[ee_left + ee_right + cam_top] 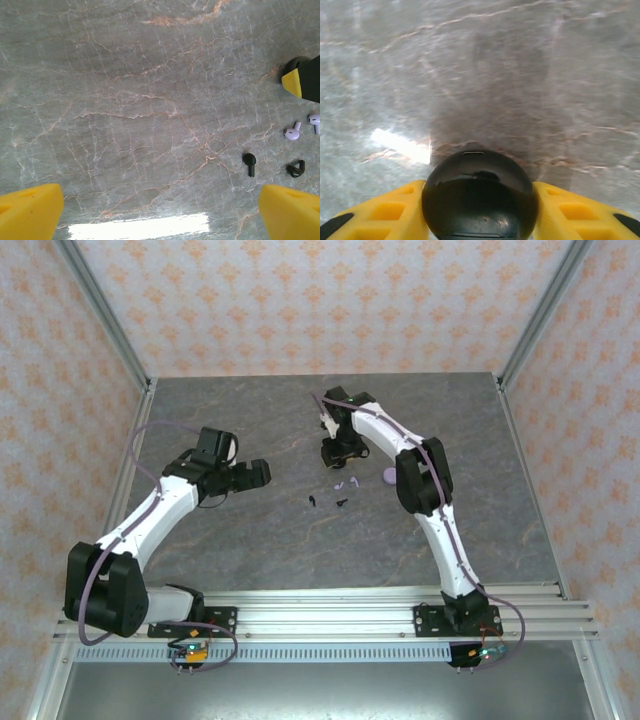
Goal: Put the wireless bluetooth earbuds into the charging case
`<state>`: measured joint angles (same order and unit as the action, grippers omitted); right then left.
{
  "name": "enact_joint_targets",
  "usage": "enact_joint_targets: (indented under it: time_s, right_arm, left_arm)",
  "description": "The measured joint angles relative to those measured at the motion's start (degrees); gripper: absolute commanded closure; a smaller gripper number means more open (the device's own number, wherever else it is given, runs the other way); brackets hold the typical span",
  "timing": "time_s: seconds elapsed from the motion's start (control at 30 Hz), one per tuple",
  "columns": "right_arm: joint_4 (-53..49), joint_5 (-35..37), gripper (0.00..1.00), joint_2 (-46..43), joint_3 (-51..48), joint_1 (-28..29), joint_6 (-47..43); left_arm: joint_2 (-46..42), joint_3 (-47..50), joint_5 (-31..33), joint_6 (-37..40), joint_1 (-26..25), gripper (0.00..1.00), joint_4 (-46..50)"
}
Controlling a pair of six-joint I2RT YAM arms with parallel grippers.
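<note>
Right gripper clamps black case; left gripper gapes empty; black earbud lies stem toward it.

You have a grey marble-patterned tabletop veined with faint orange, boxed in on three sides by cream walls printed with an orange floral motif, aluminium posts at the corners, a slotted metal rail along the near edge, and a white glare of light on the stone.

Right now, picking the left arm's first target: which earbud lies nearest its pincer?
The straight-stemmed black earbud; the curled black one and both lavender buds lie farther from the left pincer.
</note>
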<state>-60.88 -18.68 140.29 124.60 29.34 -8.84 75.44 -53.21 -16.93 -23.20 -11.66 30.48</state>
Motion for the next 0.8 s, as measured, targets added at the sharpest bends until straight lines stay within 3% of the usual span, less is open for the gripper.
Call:
enact_joint_targets:
  time_s: [0.13,0.33,0.5,0.67,0.8]
  right_arm:
    - [-0.66,0.55,0.38,1.33,1.75,0.11,-0.42]
    - [-0.63,0.57,0.32,1.36,1.95,0.09,0.42]
    - [2.14,-0.74,0.32,-2.1,-3.28,-0.74,3.23]
    - [6.62,-3.91,0.36,-9.75,-11.65,-3.54,7.1]
    - [9.2,-5.44,0.5,-13.31,-15.41,-6.64,10.03]
  left_arm:
    - [2.03,0.0,-1.29,-0.57,-0.66,0.0,-1.2]
    - [8.83,-3.45,-2.91,-0.85,-1.66,0.01,-1.97]
    - [16.96,-11.91,-3.72,-1.16,-2.67,0.17,-2.19]
    - [26.53,-22.45,-4.0,-1.03,-4.85,0.31,-1.97]
    - [34.34,-30.42,-4.55,-1.25,-7.32,0.43,-1.36]
